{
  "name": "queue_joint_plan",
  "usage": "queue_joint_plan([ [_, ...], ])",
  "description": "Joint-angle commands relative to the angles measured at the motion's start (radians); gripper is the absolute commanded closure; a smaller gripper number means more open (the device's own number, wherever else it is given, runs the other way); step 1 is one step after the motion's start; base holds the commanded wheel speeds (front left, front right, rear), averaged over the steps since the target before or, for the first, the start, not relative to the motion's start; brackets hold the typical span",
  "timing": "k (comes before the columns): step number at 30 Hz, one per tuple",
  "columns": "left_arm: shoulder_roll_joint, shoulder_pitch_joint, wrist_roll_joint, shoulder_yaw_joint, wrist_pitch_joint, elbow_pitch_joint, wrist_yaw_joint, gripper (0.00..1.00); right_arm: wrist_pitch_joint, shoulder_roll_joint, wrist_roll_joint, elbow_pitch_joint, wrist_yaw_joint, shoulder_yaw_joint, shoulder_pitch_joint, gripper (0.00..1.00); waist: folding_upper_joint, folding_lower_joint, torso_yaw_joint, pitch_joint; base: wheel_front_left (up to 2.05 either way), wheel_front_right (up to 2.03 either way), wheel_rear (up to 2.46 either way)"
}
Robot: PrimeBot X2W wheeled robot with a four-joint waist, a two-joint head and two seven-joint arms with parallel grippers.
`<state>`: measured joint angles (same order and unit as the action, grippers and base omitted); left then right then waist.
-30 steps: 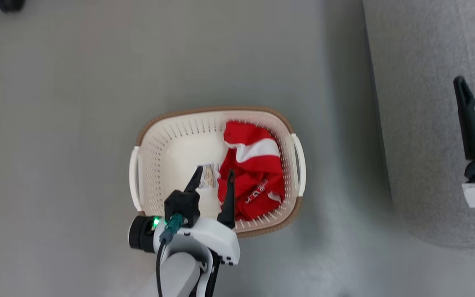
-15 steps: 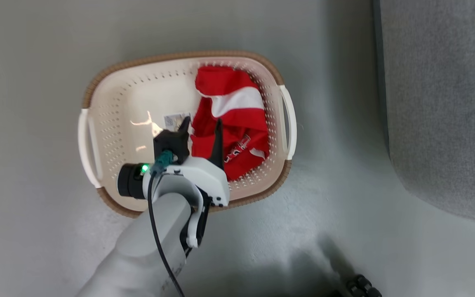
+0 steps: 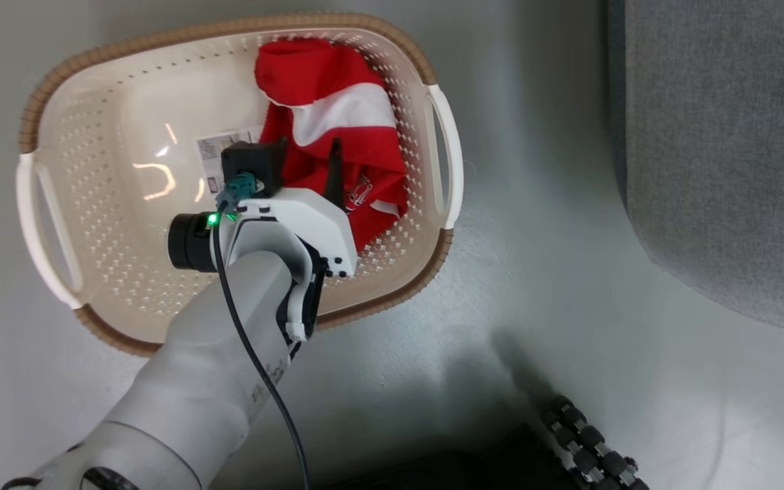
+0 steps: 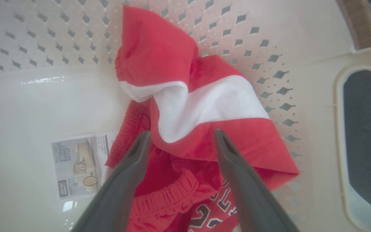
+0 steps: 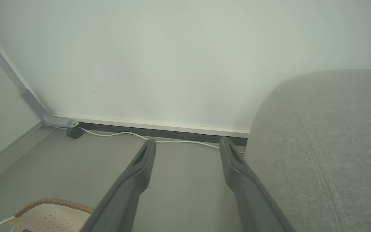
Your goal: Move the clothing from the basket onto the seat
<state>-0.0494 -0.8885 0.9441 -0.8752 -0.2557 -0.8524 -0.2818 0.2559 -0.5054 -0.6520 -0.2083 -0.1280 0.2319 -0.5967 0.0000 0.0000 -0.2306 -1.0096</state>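
One heap of clothing (image 3: 337,136) lies in the basket (image 3: 92,102), bunched against the wall nearest the seat (image 3: 705,170). It is red with a broad white band across it, and the left wrist view shows an elastic hem and printed numerals at the heap's near end. Just beside the heap, a label (image 3: 211,153) lies flat on the basket's bare bottom, partly tucked under the red cloth.

The left gripper (image 3: 308,146) reaches into the basket from the near rim, its fingers spread apart. In the left wrist view the gripper (image 4: 182,133) straddles the heap, one tip at the cloth's edge by the label and the other over the red fold below the white band. I cannot tell whether the tips touch the cloth.

The basket stands on the grey floor (image 3: 535,306), near the seat but apart from it.

The right gripper (image 5: 188,141) is held beside the seat's rounded edge, fingers apart with nothing between them, pointing toward a pale wall (image 5: 172,64) with a white cable (image 5: 121,133) along its foot.
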Motion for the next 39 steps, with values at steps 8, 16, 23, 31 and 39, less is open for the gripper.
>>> queue_joint_plan([
  [8, -0.001, -0.066, 0.117, -0.088, -0.006, -0.088, 0.019, 0.00, 0.006, -0.006, -0.012, -0.021, -0.003, 0.006, 0.041, 0.00, 0.0000, 0.0000, -0.035, -0.029, 0.00, 0.00, 0.00],
  [16, -0.001, -0.112, 0.218, -0.231, 0.010, -0.148, 0.021, 0.04, 0.006, -0.003, -0.015, -0.013, -0.003, 0.005, 0.057, 0.00, 0.0000, 0.0000, -0.049, -0.026, 0.00, 0.00, 0.00],
  [23, -0.001, -0.130, 0.280, -0.322, 0.003, -0.158, 0.022, 1.00, 0.006, 0.005, -0.022, 0.003, -0.003, -0.007, 0.051, 0.00, 0.0000, 0.0000, -0.055, -0.007, 0.00, 0.00, 0.00],
  [31, -0.001, -0.104, 0.289, -0.312, -0.005, -0.131, 0.008, 1.00, 0.006, 0.009, -0.023, 0.029, -0.003, -0.026, 0.052, 0.00, 0.0000, 0.0000, -0.040, 0.054, 0.00, 0.00, 0.00],
  [39, -0.001, 0.013, 0.171, -0.202, -0.006, -0.044, 0.011, 1.00, 0.006, -0.009, -0.014, 0.061, -0.003, -0.035, 0.100, 0.00, 0.0000, 0.0000, 0.009, 0.176, 0.00, 0.00, 0.00],
])
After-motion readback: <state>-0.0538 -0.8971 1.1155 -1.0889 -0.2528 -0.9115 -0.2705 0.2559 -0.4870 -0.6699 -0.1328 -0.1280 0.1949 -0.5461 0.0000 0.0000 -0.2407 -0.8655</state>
